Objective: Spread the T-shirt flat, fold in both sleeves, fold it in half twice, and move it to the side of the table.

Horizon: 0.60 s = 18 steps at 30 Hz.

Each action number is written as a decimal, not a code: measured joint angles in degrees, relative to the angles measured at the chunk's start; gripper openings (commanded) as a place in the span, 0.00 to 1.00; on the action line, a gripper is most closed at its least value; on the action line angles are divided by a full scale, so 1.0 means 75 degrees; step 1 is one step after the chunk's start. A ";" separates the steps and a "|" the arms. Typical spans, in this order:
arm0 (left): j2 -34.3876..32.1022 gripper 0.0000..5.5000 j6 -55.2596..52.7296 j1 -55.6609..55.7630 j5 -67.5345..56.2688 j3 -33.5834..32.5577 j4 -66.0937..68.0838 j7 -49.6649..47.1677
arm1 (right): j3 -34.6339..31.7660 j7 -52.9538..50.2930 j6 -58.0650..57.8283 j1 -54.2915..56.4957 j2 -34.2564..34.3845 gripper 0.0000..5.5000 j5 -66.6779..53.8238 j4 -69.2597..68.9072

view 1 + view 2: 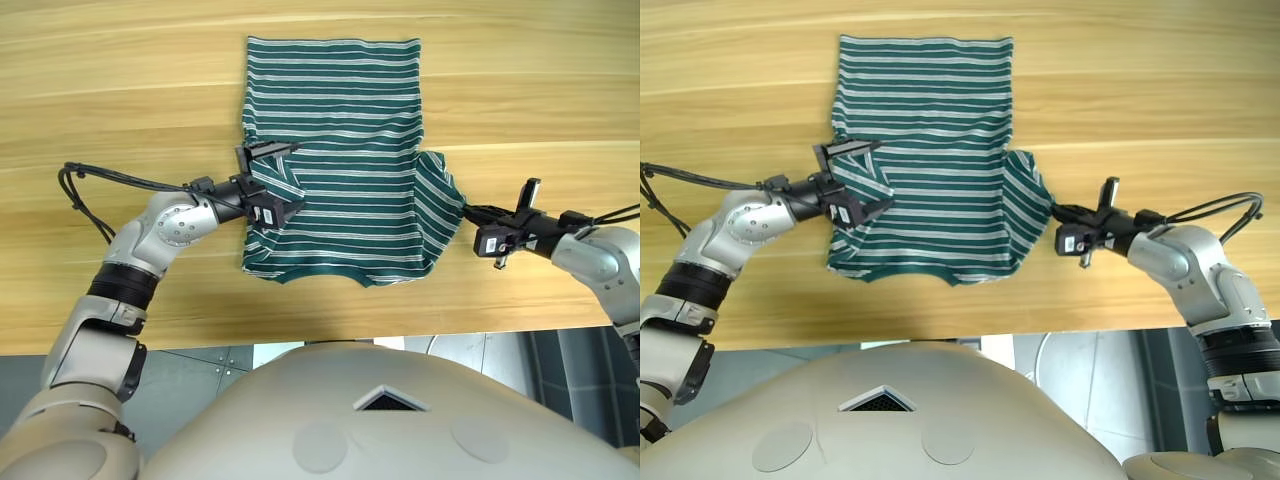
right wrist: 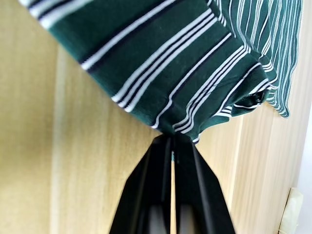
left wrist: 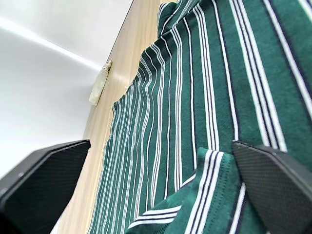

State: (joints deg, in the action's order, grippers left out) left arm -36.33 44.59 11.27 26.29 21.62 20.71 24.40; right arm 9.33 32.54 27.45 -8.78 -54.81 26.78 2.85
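Head views first: the T-shirt (image 1: 340,110) lies in the middle of the table (image 1: 120,80). Its straight hem is on the far side and what looks like the neckline is toward the robot, with the body mostly flat. The left sleeve (image 1: 268,185) looks folded in over the body. The left gripper (image 1: 296,177) hangs right above it with its fingers spread and nothing pinched between them, as far as I can tell. The right sleeve (image 1: 440,190) sticks out past the side seam, kinda rumpled, and the right gripper (image 1: 467,209) sits at its outer tip.

Left wrist view: the two black pads (image 3: 44,185) are wide apart. Striped cloth runs between and past them, with a folded sleeve edge close by. No grip there.

Right wrist view: the fingers are pressed together on the corner of the right sleeve, and the cloth fans out from that pinch over the wood.

Handling-wise, my guess is this is a light, floppy knit with zero stiffness. It'll sag, bunch and drag on the table rather than swing over as a sheet. It's not fragile and probably not slippery in the pads. The best places to grab are hems and seam corners, where the fabric is doubled, like that sleeve tip. The main risks I see are pulling the body out of flat or catching two layers at once.
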 measured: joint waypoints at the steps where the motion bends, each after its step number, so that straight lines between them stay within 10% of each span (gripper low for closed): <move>1: 0.0004 0.98 0.0001 0.0000 0.0007 0.0000 0.0003 -0.0009 | -0.0001 -0.0020 0.0000 0.0004 0.0000 0.00 -0.0002 0.0019; 18: 0.0072 0.98 0.0042 0.0011 0.0060 0.0002 0.0096 -0.0155 | -0.0448 0.0027 0.0489 -0.0055 0.0005 0.00 -0.0737 -0.0976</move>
State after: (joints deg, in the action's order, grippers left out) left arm -35.79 44.91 11.36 26.75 21.64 21.43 23.23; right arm 5.97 32.74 31.12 -9.19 -54.77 21.25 -4.47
